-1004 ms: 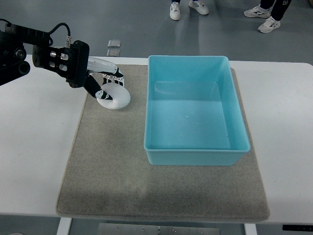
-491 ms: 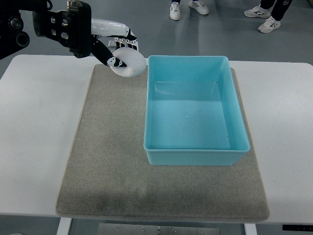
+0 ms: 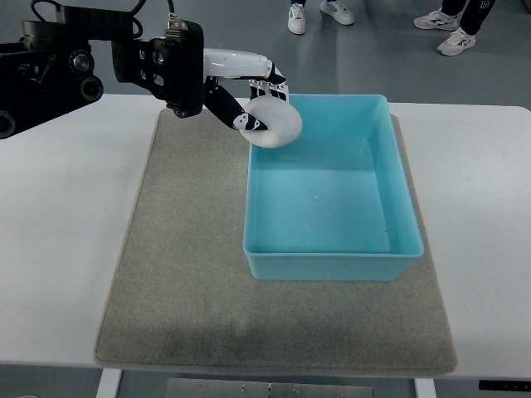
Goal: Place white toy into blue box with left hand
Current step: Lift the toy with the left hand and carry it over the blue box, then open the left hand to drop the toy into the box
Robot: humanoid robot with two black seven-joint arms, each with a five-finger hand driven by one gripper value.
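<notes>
My left hand point(image 3: 259, 101) reaches in from the upper left and is shut on the round white toy point(image 3: 275, 126). Thumb below and fingers above clamp the toy, which hangs in the air over the back left corner of the blue box point(image 3: 332, 264). The box is an open, empty, light blue bin standing on the grey mat point(image 3: 182, 274). The right arm does not show.
The mat lies on a white table point(image 3: 58, 240). Beyond the table's far edge, people's shoes point(image 3: 319, 12) stand on the grey floor, with another pair point(image 3: 448, 31) at the top right.
The left hand lifted the white toy off the mat and carried it up and to the right, from beside the box to above the box's back left corner.
</notes>
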